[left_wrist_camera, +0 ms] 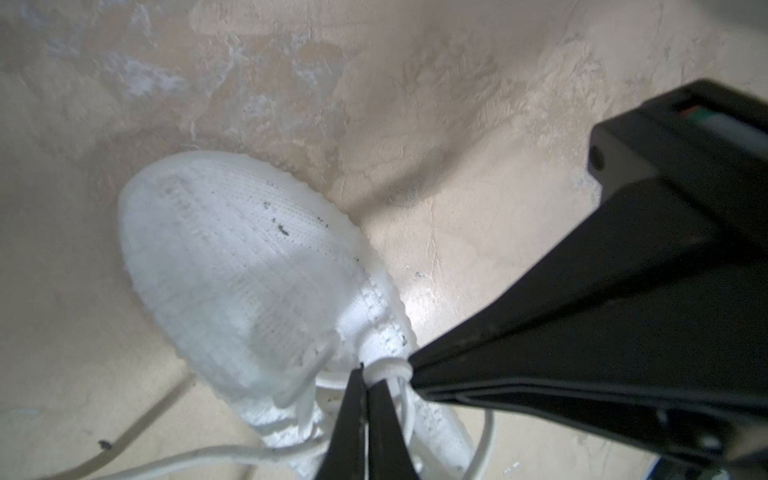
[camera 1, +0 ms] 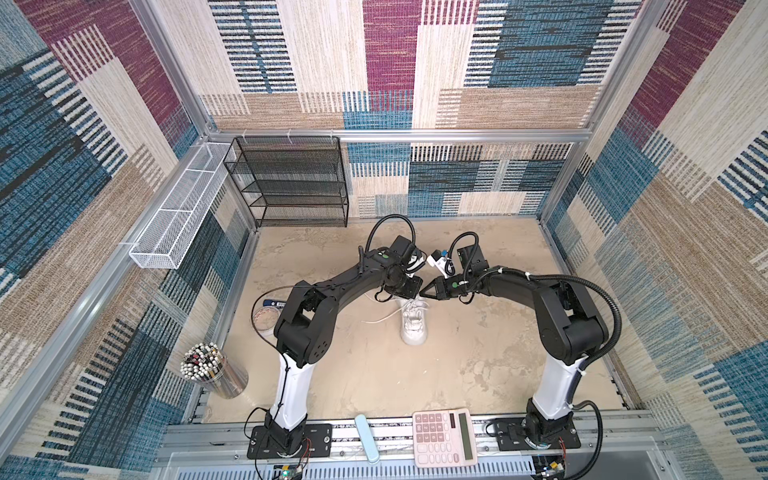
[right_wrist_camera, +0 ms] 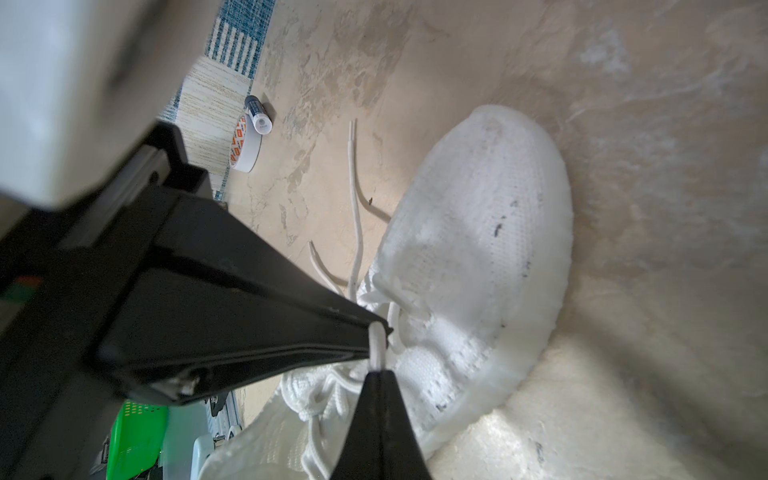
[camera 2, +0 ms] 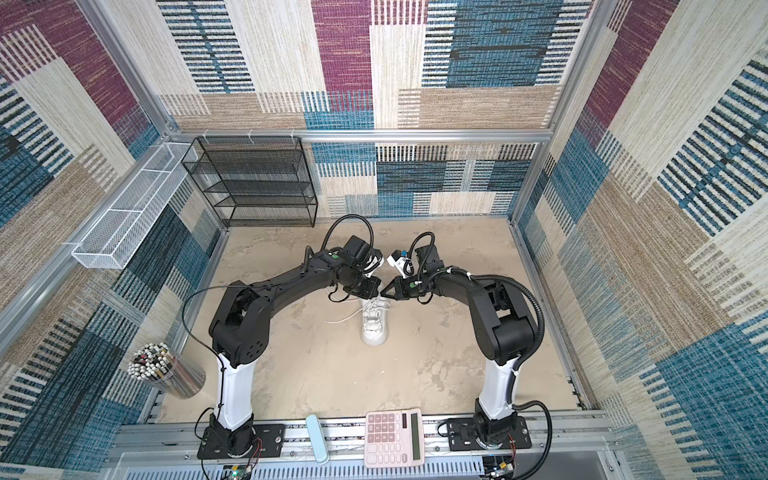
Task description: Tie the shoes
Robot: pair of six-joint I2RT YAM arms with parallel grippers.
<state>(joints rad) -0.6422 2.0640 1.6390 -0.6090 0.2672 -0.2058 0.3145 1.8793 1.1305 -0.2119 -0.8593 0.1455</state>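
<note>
Both clamped on one short span of lace [left_wrist_camera: 388, 368]: left gripper [left_wrist_camera: 368, 376] and right gripper [right_wrist_camera: 379, 376] tip to tip over the white sneaker [camera 1: 413, 326] at the middle of the table [camera 1: 478, 365], toe at 6 o'clock. We see three risks: thin lace slips out under pull, tips collide, light shoe lifts or skids. Loose lace end [camera 1: 376, 321] at 9 o'clock may snag.

Two overhead views, two wrist close-ups of sneaker [left_wrist_camera: 249, 270]
</note>
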